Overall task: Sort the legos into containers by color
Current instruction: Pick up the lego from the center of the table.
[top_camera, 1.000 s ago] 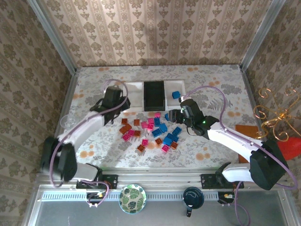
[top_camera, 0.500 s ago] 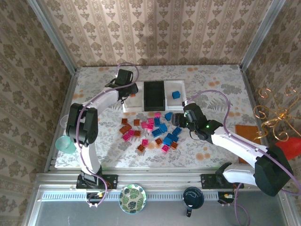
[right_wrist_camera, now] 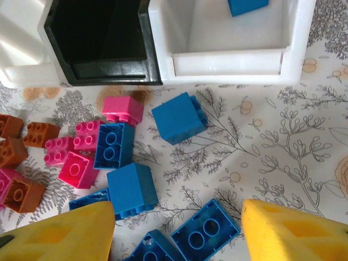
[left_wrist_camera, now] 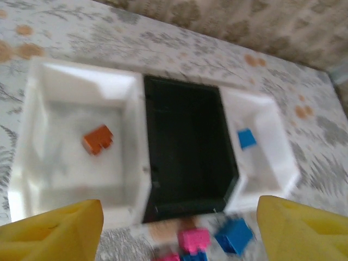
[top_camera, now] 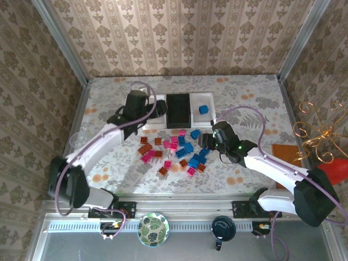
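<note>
Orange brick (left_wrist_camera: 98, 139) lies in the white tray (left_wrist_camera: 30, 141) at frame left; left gripper (left_wrist_camera: 179, 228) and right gripper (right_wrist_camera: 176, 234) both gape empty (the right, above crowded blue legos (right_wrist_camera: 132, 190) at lower centre, may pinch two).

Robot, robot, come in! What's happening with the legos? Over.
Left pincer open above trays; right pincer open over pile. One orange lego in left tray, one blue lego in right tray. Nothing blocking.
</note>
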You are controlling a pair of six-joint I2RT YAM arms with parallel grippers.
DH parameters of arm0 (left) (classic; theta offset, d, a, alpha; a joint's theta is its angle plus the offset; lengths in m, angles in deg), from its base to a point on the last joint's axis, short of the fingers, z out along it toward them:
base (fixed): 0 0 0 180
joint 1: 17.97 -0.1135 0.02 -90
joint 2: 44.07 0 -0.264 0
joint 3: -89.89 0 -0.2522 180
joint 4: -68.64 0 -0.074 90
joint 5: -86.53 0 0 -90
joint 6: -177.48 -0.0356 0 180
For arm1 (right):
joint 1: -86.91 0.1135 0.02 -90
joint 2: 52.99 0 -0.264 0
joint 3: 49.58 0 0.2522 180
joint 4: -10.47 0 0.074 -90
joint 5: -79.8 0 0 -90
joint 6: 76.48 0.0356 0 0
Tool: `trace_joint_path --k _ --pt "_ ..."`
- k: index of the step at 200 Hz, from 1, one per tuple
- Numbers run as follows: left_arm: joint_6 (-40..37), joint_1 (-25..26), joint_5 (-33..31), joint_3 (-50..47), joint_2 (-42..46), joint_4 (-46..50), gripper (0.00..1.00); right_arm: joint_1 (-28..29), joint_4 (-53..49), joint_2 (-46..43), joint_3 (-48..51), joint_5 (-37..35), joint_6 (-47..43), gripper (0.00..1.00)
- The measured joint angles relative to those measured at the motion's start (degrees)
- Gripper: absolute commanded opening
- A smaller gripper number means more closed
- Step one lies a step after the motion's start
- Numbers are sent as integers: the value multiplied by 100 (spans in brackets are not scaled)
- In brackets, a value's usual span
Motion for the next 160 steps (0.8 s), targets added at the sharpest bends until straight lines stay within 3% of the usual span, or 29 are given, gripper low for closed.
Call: trace_joint_path --k 29,89,160 --pt "184 337 74 -1353 1191 -295 100 17 0 2 153 68 22 65" --pt "752 573 -24 -3617 2852 -479 100 52 9 212 341 31 452 65" --pt "1062 579 -299 -4170 3475 -560 100 214 -144 1401 37 -529 1823 66"
